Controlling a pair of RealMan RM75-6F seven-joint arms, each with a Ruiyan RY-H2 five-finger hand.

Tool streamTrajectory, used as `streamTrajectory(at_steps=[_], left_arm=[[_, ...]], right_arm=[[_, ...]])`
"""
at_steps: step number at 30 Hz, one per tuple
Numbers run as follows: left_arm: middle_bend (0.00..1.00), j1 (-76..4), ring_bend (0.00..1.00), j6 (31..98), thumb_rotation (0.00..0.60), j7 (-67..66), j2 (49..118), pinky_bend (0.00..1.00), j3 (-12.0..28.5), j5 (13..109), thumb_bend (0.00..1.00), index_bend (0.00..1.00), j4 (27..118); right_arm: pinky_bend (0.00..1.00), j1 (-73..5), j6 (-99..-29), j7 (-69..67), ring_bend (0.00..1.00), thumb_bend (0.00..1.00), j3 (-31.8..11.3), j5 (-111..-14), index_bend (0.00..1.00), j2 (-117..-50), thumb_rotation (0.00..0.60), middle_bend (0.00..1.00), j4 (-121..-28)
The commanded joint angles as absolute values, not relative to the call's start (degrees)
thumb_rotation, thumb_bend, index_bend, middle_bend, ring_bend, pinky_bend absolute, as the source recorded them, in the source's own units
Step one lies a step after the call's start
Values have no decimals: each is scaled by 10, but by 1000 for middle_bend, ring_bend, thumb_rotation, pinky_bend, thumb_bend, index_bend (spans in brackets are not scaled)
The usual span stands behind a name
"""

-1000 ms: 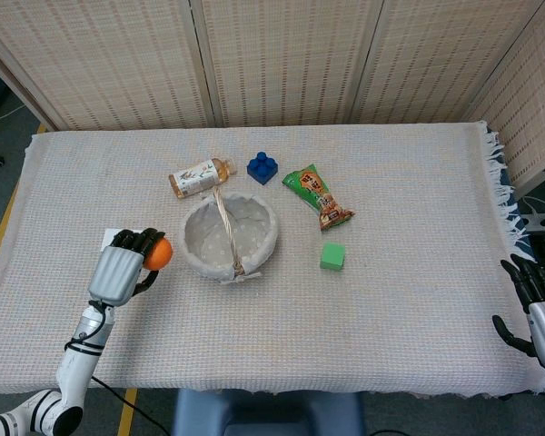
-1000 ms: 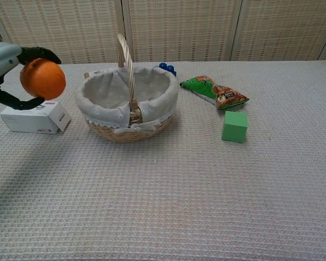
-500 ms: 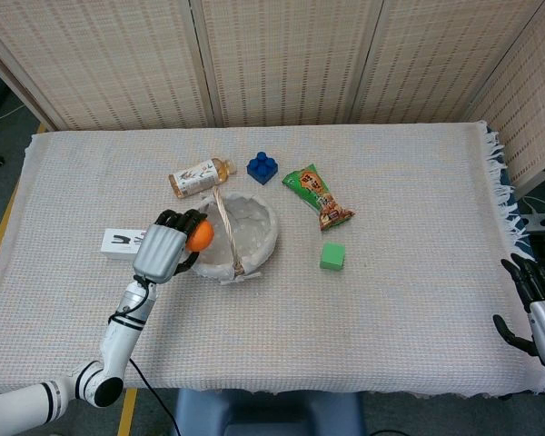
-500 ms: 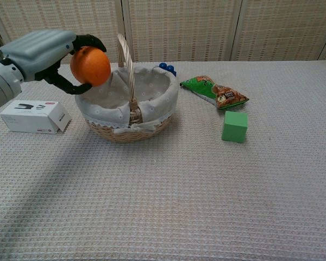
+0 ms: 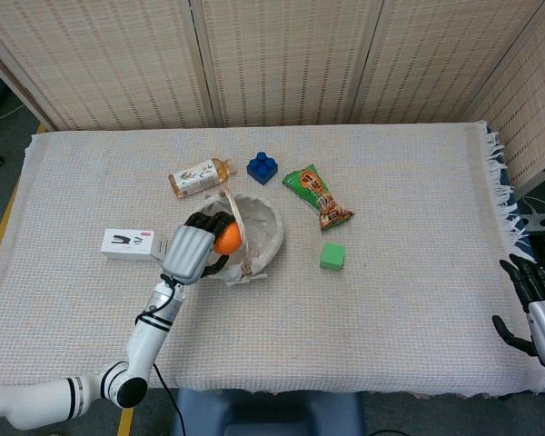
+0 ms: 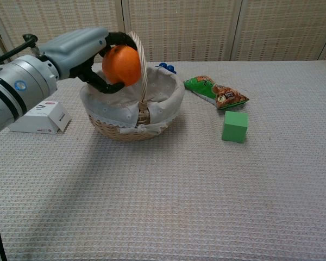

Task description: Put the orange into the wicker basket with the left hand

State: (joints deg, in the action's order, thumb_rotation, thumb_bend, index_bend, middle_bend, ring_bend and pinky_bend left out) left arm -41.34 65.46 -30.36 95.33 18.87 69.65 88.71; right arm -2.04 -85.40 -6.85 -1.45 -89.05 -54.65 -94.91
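Observation:
My left hand (image 5: 190, 251) (image 6: 82, 48) holds the orange (image 5: 226, 238) (image 6: 121, 64) above the left half of the wicker basket (image 5: 265, 238) (image 6: 131, 122), close against its upright handle (image 6: 142, 70). The basket has a pale dotted cloth lining. The orange hangs over the basket's inside, clear of the lining. My right hand (image 5: 538, 309) hangs at the table's right edge with fingers apart and nothing in it; the chest view does not show it.
A white box (image 5: 128, 243) (image 6: 41, 117) lies left of the basket. Behind it are a tea bottle (image 5: 198, 176) and a blue block (image 5: 262, 167). A green snack bag (image 5: 317, 195) (image 6: 213, 92) and a green cube (image 5: 332, 255) (image 6: 234, 126) lie to its right.
My left hand has carried the orange rightward from above the white box to over the basket's inside, next to the handle. The right hand has not moved.

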Motion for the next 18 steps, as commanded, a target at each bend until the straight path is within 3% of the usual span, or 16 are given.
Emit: streamTrajectory(at_steps=[1, 6, 13, 18], left_arm=[[309, -417, 369, 653, 600, -309, 961, 236, 183, 685, 389, 342, 887], [225, -421, 313, 659, 600, -323, 969, 222, 175, 673, 388, 205, 877], [133, -422, 231, 687, 600, -359, 974, 213, 162, 678, 387, 85, 860], [17, -419, 116, 688, 600, -381, 965, 184, 159, 657, 389, 0, 874]], right_arm=[[144, -20, -855, -70, 0, 246, -14, -891, 0, -547, 600, 0, -948], [144, -20, -855, -71, 0, 246, -14, -890, 0, -546, 600, 0, -948], [145, -21, -854, -69, 0, 246, -14, -890, 0, -547, 600, 0, -949], [145, -21, -854, -67, 0, 246, -14, -890, 0, -547, 600, 0, -950]])
